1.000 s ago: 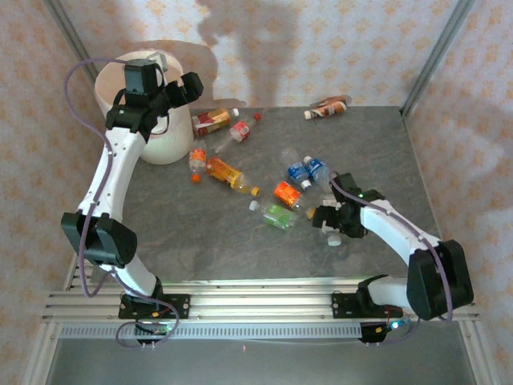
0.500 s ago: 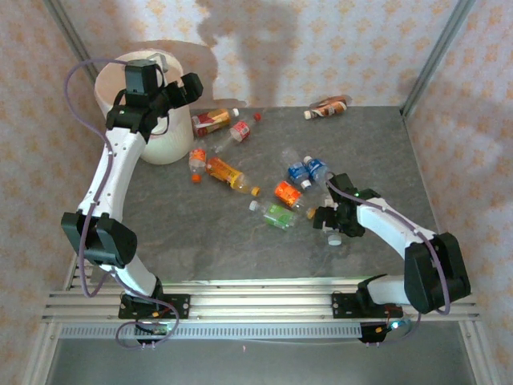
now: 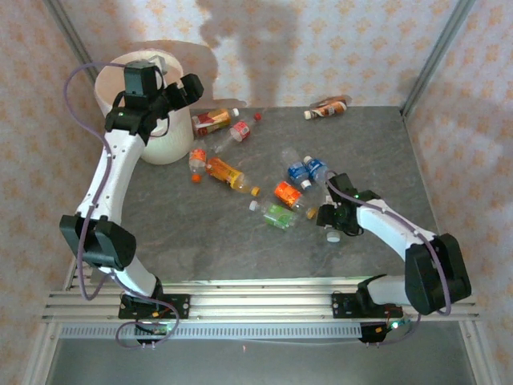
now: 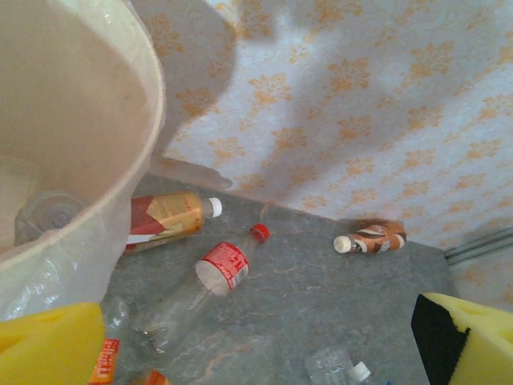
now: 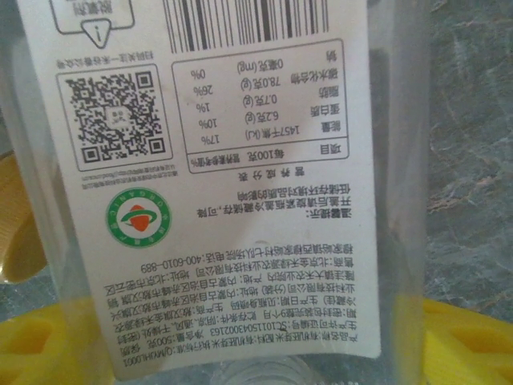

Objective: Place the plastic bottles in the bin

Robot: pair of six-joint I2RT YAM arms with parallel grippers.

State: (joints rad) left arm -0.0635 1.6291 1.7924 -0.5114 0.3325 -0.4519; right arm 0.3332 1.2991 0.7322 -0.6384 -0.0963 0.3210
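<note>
My right gripper is low on the table at centre right, its yellow fingers pressed to both sides of a clear bottle with a white printed label; that bottle's white cap pokes out toward the near edge. My left gripper hangs open and empty beside the rim of the off-white bin at the back left. A clear bottle lies inside the bin. Several plastic bottles lie loose: red-labelled, yellow-and-red, green, orange, blue.
A brown-labelled bottle lies at the table's far edge by the wall. An orange juice bottle and a small orange-capped one lie just right of the bin. Metal frame posts stand at the far corners.
The right gripper's fingers have drawn in around the white-labelled bottle and the arm has edged slightly left. The left arm has not moved.
</note>
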